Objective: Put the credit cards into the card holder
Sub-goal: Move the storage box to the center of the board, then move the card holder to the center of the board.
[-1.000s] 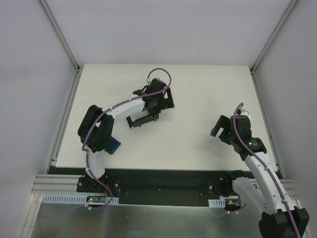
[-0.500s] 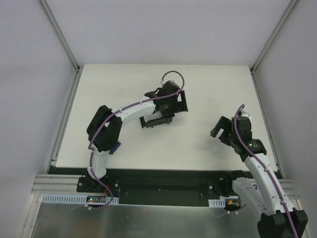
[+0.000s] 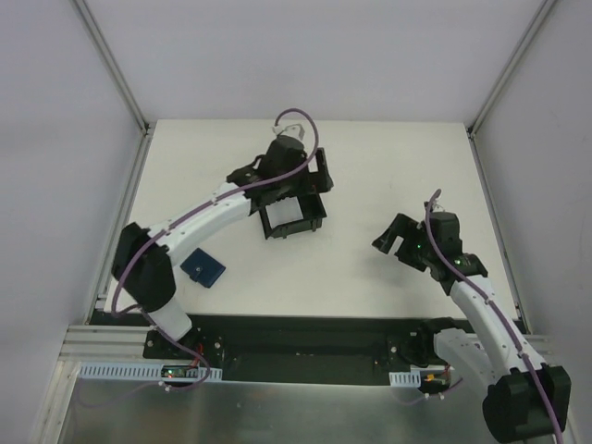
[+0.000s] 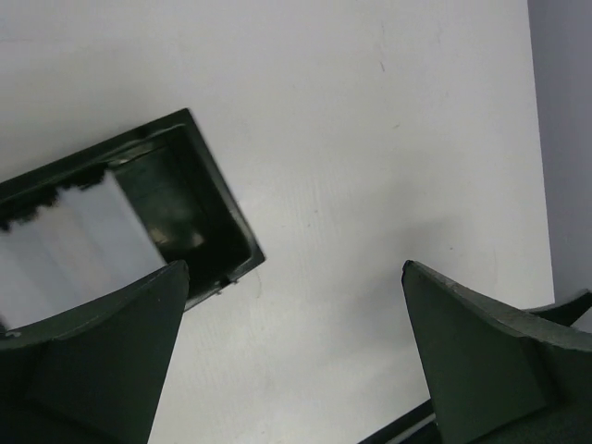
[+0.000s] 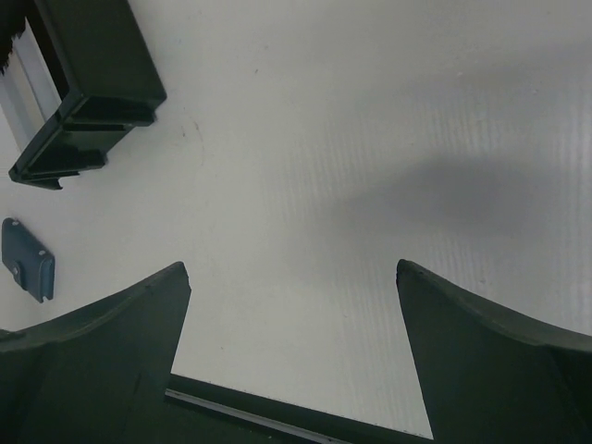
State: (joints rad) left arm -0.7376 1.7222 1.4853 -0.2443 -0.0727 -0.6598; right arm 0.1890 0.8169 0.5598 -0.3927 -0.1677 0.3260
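While card holder (image 3: 203, 267) lies closed, left gripper (image 4: 294, 268) is held spread over black frame (image 3: 294, 215) holding credit cards (image 4: 83, 231); right gripper (image 5: 292, 268) likewise spread.

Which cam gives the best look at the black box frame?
Top external: the black box frame shows nearly whole on the table, with whitish cards inside. Left wrist catches only one corner of it with some of the cards. Right wrist sees only one end at its top-left edge.

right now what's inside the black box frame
Whitish flat cards sit side by side inside the black box frame. The left tool hides their lower ends, so the count is unclear.
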